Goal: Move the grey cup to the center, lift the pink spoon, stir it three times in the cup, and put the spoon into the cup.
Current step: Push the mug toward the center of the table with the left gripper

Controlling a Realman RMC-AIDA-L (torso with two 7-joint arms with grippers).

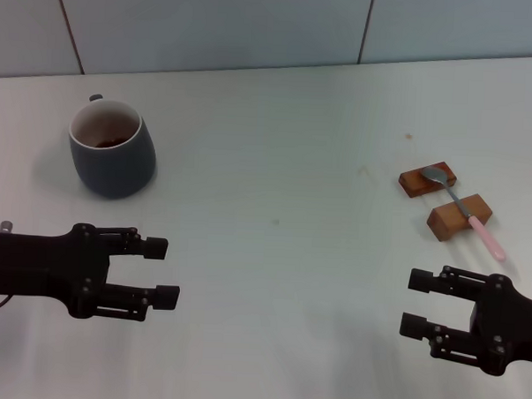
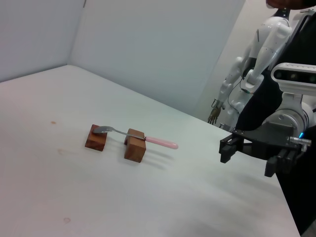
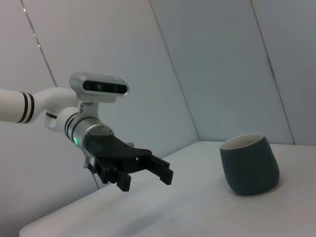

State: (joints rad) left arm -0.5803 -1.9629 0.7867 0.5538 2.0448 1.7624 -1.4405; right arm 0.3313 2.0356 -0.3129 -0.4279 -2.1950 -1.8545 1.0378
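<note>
The grey cup (image 1: pixel 113 149) stands upright at the far left of the white table, with dark liquid inside; it also shows in the right wrist view (image 3: pixel 249 163). The pink spoon (image 1: pixel 464 211) lies across two brown wooden blocks at the right, its silver bowl on the far block and its pink handle pointing toward me; it also shows in the left wrist view (image 2: pixel 143 138). My left gripper (image 1: pixel 161 270) is open and empty, near the front left, in front of the cup. My right gripper (image 1: pixel 413 302) is open and empty at the front right, in front of the spoon.
Two wooden blocks (image 1: pixel 428 179) (image 1: pixel 459 217) hold the spoon up off the table (image 1: pixel 275 200). A tiled wall runs behind the table's far edge.
</note>
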